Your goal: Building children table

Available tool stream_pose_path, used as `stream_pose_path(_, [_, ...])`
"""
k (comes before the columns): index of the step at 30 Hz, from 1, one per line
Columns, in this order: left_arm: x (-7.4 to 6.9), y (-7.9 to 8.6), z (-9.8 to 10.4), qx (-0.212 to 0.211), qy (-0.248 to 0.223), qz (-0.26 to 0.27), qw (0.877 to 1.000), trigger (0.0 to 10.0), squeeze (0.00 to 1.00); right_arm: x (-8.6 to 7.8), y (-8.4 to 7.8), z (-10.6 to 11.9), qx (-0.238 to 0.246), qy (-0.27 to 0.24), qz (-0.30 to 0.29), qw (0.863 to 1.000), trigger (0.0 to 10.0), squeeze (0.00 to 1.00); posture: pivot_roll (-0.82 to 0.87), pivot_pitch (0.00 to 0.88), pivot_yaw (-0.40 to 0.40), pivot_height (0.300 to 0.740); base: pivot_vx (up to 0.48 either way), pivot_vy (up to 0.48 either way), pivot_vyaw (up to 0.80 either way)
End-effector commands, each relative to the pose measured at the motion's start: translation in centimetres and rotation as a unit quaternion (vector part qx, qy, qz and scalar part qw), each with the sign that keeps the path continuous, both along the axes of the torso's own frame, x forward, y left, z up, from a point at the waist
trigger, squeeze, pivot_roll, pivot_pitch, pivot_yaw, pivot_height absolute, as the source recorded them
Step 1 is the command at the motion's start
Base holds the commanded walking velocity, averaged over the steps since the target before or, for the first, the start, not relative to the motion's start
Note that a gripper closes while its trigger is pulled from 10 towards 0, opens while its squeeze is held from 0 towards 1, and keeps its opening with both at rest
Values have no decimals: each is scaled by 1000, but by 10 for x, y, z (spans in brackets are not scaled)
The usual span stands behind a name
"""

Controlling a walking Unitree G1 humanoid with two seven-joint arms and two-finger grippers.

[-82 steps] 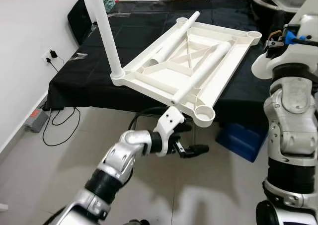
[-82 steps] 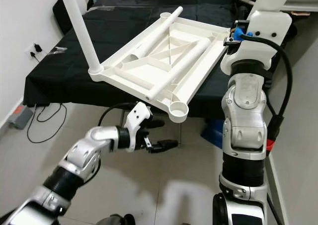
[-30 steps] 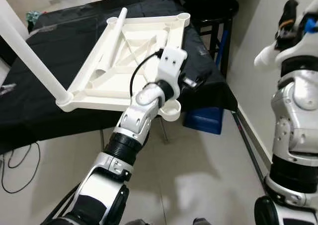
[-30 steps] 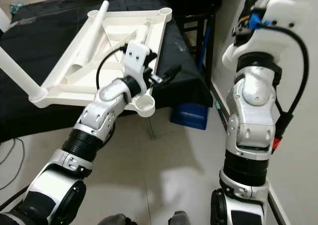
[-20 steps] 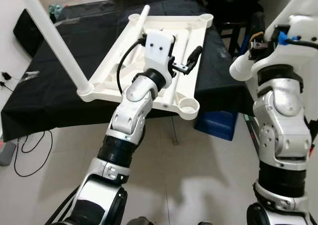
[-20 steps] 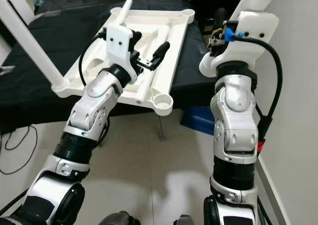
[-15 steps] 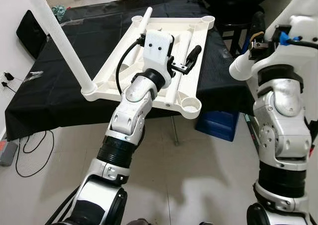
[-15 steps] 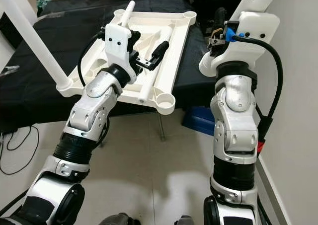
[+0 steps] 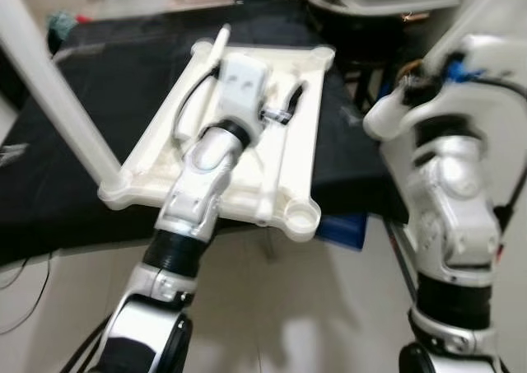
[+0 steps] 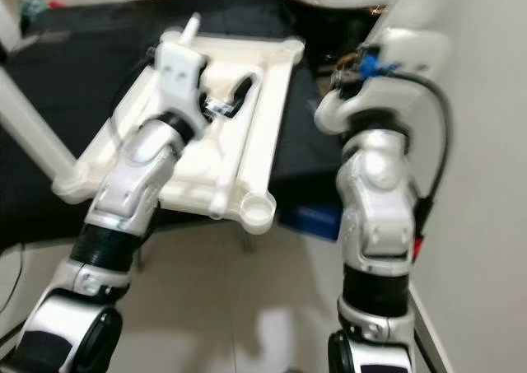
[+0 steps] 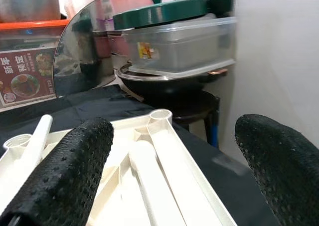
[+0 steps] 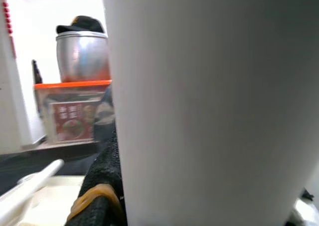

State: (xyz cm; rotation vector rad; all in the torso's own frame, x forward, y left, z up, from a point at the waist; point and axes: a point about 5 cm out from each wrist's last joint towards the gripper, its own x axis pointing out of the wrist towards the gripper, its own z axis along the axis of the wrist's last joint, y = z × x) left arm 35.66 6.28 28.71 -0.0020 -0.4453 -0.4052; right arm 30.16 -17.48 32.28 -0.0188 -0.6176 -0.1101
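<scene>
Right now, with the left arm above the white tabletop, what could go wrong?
1. The upside-down tabletop overhangs the black table; pressing on its near corner might tip it off.
2. The left gripper hovers open over a loose leg, which may roll away if nudged.
3. The right gripper holds a leg up close to the wall, so a swing could hit it.

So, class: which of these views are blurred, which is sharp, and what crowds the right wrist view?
Both eye views are smeared with motion blur, softening the white tabletop and left gripper. The left wrist view is sharp, its black fingers crisp. In the right wrist view, a white tube looms close, featureless.
</scene>
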Motion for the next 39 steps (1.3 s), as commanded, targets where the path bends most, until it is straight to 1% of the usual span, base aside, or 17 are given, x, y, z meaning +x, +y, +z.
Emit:
stream_pose_path(1, [-2, -8, 2, 8, -5, -8, 1000, 10000, 0, -2, -6, 3, 4, -12, -11, 1000, 10000, 0, 66, 127, 37, 740, 371, 0, 0])
stream_pose_path(4, [-1, -7, 3, 12, -6, -3, 1000, 10000, 0, -3, -6, 4, 4, -15, -12, 1000, 10000, 0, 67, 130, 36, 740, 0, 0, 0])
stream_pose_path(6, [0, -5, 10, 11, -14, 5, 1000, 10000, 0, -3, -8, 6, 8, -19, -14, 1000, 10000, 0, 74, 135, 32, 740, 0, 0, 0])
stream_pose_path(9, [0, -3, 12, 11, -17, 7, 1000, 10000, 0, -3, -9, 6, 9, -19, -15, 1000, 10000, 0, 74, 135, 32, 740, 0, 0, 0])
stream_pose_path(13, [0, -1, 14, -3, -16, 9, 1000, 10000, 0, -2, -11, 6, 11, -19, -19, 1000, 10000, 0, 74, 135, 32, 740, 0, 0, 0])
stream_pose_path(15, [-1, 0, 16, 1, -23, 11, 1000, 10000, 0, -1, -11, 7, 11, -19, -18, 1000, 10000, 0, 76, 147, 35, 740, 0, 0, 0])
stream_pose_path(18, [-1, 1, 17, 7, -26, 12, 1000, 10000, 0, 1, -11, 8, 11, -17, -17, 1000, 10000, 0, 77, 151, 35, 740, 270, -394, 0])
stream_pose_path(23, [0, 2, 13, -3, -8, 12, 1000, 10000, 0, 0, -12, 6, 9, -15, -17, 1000, 10000, 0, 74, 139, 35, 740, 278, -386, 0])
stream_pose_path(24, [1, 3, 10, 0, -5, 18, 1000, 10000, 0, -1, -11, 5, 10, -14, -14, 1000, 10000, 0, 71, 119, 38, 740, 277, -390, 0])
stream_pose_path(28, [1, 3, 7, 4, -2, 24, 1000, 10000, 0, -2, -9, 4, 12, -14, -11, 1000, 10000, 0, 71, 119, 39, 740, 277, -390, 0])
stream_pose_path(30, [1, 1, 3, 10, 2, 22, 1000, 10000, 0, -1, -7, 4, 12, -14, -5, 1000, 10000, 0, 70, 116, 39, 740, 281, -386, 0])
stream_pose_path(31, [2, 1, 2, 7, 8, 25, 1000, 10000, 0, 0, -6, 4, 13, -11, 0, 1000, 10000, 0, 74, 120, 34, 740, 277, -352, 0])
stream_pose_path(33, [3, 3, 1, -13, 22, 28, 999, 10000, 0, 1, -4, 3, 14, -6, 8, 1000, 10000, 0, 75, 119, 35, 740, 0, 0, 0])
stream_pose_path(35, [5, 7, 1, -21, 31, 27, 999, 10000, 0, 2, -2, 2, 16, -2, 14, 1000, 10000, 0, 73, 127, 37, 740, 0, 0, 0])
stream_pose_path(39, [9, 13, 0, -15, 30, 32, 999, 10000, 0, 2, -2, 1, 19, 1, 17, 1000, 10000, 0, 74, 131, 37, 740, 0, 0, 0])
